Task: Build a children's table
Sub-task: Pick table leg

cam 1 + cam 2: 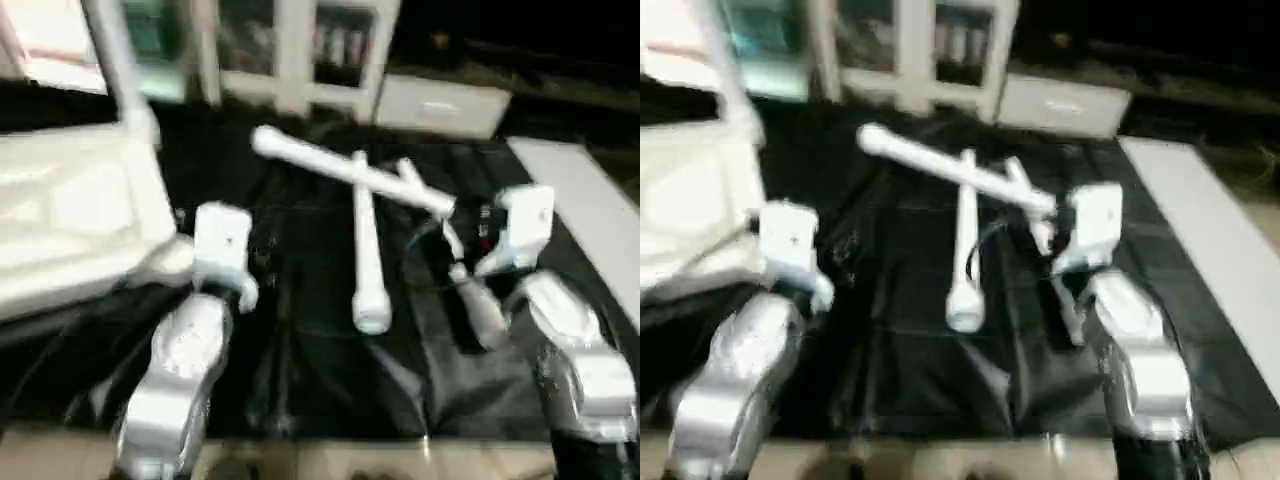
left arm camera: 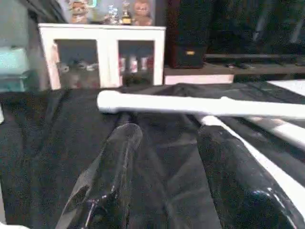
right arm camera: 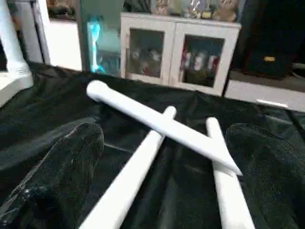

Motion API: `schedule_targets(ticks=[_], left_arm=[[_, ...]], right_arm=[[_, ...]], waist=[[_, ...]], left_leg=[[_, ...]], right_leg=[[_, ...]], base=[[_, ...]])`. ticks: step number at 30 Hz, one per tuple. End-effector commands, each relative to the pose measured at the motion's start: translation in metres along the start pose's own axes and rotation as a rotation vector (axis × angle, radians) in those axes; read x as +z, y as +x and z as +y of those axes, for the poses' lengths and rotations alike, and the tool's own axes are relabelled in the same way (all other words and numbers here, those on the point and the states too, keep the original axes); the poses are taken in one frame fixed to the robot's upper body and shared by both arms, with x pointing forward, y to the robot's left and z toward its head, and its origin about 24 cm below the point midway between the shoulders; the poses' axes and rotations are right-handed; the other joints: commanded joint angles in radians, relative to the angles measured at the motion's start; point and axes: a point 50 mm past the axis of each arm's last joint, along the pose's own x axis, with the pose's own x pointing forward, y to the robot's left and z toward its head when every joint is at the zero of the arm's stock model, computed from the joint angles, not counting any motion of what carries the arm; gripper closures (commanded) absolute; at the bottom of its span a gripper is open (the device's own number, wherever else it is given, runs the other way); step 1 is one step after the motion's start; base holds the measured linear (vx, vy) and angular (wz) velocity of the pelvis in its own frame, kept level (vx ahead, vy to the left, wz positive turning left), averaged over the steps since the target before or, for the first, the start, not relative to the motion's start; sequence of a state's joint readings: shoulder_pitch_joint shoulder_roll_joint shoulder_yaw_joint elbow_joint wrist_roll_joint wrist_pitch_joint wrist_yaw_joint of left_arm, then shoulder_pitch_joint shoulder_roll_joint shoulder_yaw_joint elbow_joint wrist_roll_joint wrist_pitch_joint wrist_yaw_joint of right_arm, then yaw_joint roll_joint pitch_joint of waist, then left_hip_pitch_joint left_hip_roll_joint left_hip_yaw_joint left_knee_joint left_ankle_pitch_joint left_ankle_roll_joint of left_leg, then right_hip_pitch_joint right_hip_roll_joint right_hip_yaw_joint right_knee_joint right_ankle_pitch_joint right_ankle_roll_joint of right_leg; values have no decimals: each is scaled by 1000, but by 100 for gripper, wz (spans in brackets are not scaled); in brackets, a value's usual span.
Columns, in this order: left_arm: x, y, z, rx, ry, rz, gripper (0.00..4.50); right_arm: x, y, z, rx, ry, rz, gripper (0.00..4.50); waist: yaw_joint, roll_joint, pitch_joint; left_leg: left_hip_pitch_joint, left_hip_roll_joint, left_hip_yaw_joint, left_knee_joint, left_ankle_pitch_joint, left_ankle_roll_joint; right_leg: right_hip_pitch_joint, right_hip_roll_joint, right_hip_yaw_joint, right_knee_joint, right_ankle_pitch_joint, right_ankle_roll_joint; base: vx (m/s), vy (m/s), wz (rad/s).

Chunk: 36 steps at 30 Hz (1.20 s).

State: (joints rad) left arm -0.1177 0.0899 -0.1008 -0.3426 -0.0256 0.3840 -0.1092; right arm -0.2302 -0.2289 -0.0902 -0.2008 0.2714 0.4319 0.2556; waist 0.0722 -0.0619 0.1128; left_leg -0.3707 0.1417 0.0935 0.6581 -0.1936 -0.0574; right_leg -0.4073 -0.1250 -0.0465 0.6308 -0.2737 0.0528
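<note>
Far left on the black sheet [image 1: 300, 380]: table top [image 1: 70, 215], one leg [image 1: 115, 60] already upright in it. Left gripper [image 2: 167, 157] half parted, empty. Centre: three loose legs [image 1: 365, 250], one crossing two, long axes running mostly away. Right gripper [image 3: 162, 157] spread wide, empty; best closing mid-shaft on the topmost crossing leg [image 3: 157, 121].

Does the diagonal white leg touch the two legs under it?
Touching. In the right wrist view the diagonal leg lies across the middle leg and the right leg, resting on both.
</note>
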Motion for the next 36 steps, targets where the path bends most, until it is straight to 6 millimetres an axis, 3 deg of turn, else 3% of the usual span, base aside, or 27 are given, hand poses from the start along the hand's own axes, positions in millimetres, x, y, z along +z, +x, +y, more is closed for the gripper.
schedule_targets(ticks=[1,2,3,4,5,6,7,8,9,10,12,16,18,20,21,22,23,24,26,29,30,31,32,33,34,35,36], left_arm=[[0,1,-3,-21,4,4,216],[0,1,-3,-21,4,4,216],[0,1,-3,-22,4,4,216],[0,2,-3,-19,2,7,216],[-1,2,-3,-17,6,12,216],[-1,2,-3,-15,9,13,216],[-1,3,-3,-9,5,17,216],[-1,3,-3,-6,3,17,216],[-1,3,-3,-5,3,16,216],[0,4,-3,-9,1,17,216],[3,4,0,-6,-7,-7,216],[3,5,3,5,-8,-8,216],[3,5,4,6,-8,-7,216],[3,4,4,7,-9,-7,216],[3,4,4,7,-9,-7,216],[3,4,4,7,-9,-6,216],[3,4,4,6,-9,-6,216],[3,4,4,6,-10,-6,216],[3,4,4,7,-12,-6,216],[3,4,4,8,-11,-7,216],[3,4,4,8,-11,-7,216],[3,4,4,9,-12,-7,216],[3,3,5,13,-10,-6,216],[4,2,6,30,-17,-12,216],[2,2,6,39,-7,1,216],[2,1,6,44,0,11,216],[1,1,6,46,1,14,216]], right_arm=[[-1,-3,-4,-23,3,9,0],[-1,-3,-4,-23,3,9,0],[-1,-3,-4,-24,2,10,0],[-1,-3,-4,-24,3,11,0],[-2,-3,-4,-28,-1,19,0],[-3,-3,-4,-31,-2,23,0],[-3,-3,-4,-32,3,26,0],[-4,-3,-4,-31,6,25,0],[-4,-3,-3,-29,3,28,0],[-5,-3,-3,-27,-1,33,0],[-7,-4,0,-24,18,46,0],[-8,-5,1,-21,27,44,0],[-8,-5,1,-21,27,46,0],[-8,-5,1,-21,28,46,0],[-8,-5,1,-23,27,50,0],[-8,-5,1,-21,26,49,0],[-8,-5,2,-17,24,49,0],[-8,-5,2,-12,23,50,0],[-8,-5,3,-4,22,53,0],[-9,-4,6,23,-38,86,0],[-9,-4,6,23,-38,86,0],[-9,-3,7,30,-66,99,0],[-9,-3,10,54,-105,96,0],[-10,-2,12,64,-75,80,0],[-10,-2,12,66,-60,78,0],[-11,-2,12,65,-50,79,0],[-11,-3,13,73,-53,83,0]], waist=[[-35,12,-41],[-44,47,-40],[-8,55,-32],[15,45,-30],[43,22,-51],[25,-49,-48],[14,-29,-38],[27,-31,-47],[34,-18,-45],[17,3,-43],[-17,41,-55],[-34,38,-34],[19,50,-26],[82,32,-12],[88,-23,-41],[88,-23,-41],[139,-34,-58],[129,-69,-42],[146,-49,-44],[157,4,-62],[159,32,-84],[89,52,-125],[66,66,-138],[53,46,-128],[18,35,-113],[15,18,-91],[10,7,-83]], left_leg=[[38,62,-36,-146,-653,-121],[6,91,-53,-227,-929,-126],[-69,94,-10,-285,-1073,-85],[-87,83,14,-287,-1064,-46],[-77,72,56,-256,-846,-25],[75,39,28,-5,-446,-72],[68,7,-6,63,-203,-33],[-17,8,-31,30,-14,-14],[-16,32,-28,-18,-25,-31],[26,64,-24,-98,-296,-87],[51,94,-15,-146,-616,-158],[154,118,30,-176,-931,-139],[66,196,110,-323,-1174,-119],[67,255,175,-328,-1176,-90],[115,198,171,-195,-958,-79],[115,198,171,-195,-958,-79],[-6,18,76,114,-290,97],[-78,-7,46,159,-251,120],[-69,-51,27,92,-87,135],[-57,-41,25,-33,61,221],[-24,-10,0,-67,88,258],[187,116,-208,-81,51,514],[241,127,-279,-77,193,680],[245,123,-305,-64,450,757],[192,78,-185,-44,525,559],[115,2,-122,-81,652,414],[92,-21,-95,-92,670,403]], right_leg=[[14,36,-21,-107,-423,-80],[59,51,-47,-31,-135,-107],[109,59,-77,87,34,-109],[117,59,-77,101,32,-89],[126,40,-2,114,-218,-72],[-46,-112,62,-142,-906,-47],[-64,-146,91,-200,-1040,-86],[52,-123,99,-166,-943,-134],[65,-108,78,-141,-811,-146],[21,-14,25,-97,-574,-159],[19,17,35,-80,-264,-130],[5,71,-49,-100,-426,-81],[114,60,-96,143,-194,-91],[141,32,-57,215,-352,-73],[131,-2,46,86,-685,-38],[131,-2,46,86,-685,-38],[190,-133,209,-171,-1085,32],[228,-101,205,-157,-979,84],[271,-26,148,-147,-376,114],[329,58,87,-190,45,244],[323,84,43,-163,159,334],[124,104,-63,65,19,323],[37,118,-50,157,-189,197],[-41,88,2,191,-268,111],[-79,92,22,198,-62,103],[-68,112,-1,178,141,79],[-58,107,2,128,231,58]], base=[[-71,50,-7],[-181,85,-1],[-164,45,4],[-152,2,13],[0,0,0],[-43,-105,10],[-31,-83,-1],[-31,-83,-1],[0,0,0],[-81,31,14],[-106,32,12],[-42,61,-42],[-51,42,-77],[-46,-82,-81],[54,-175,-79],[72,-187,-57],[72,-187,-57],[156,-188,-21],[211,-168,9],[252,-102,29],[340,-33,12],[339,-37,1],[339,-37,1],[265,-35,24],[2,78,38],[2,78,38],[-192,98,4]])
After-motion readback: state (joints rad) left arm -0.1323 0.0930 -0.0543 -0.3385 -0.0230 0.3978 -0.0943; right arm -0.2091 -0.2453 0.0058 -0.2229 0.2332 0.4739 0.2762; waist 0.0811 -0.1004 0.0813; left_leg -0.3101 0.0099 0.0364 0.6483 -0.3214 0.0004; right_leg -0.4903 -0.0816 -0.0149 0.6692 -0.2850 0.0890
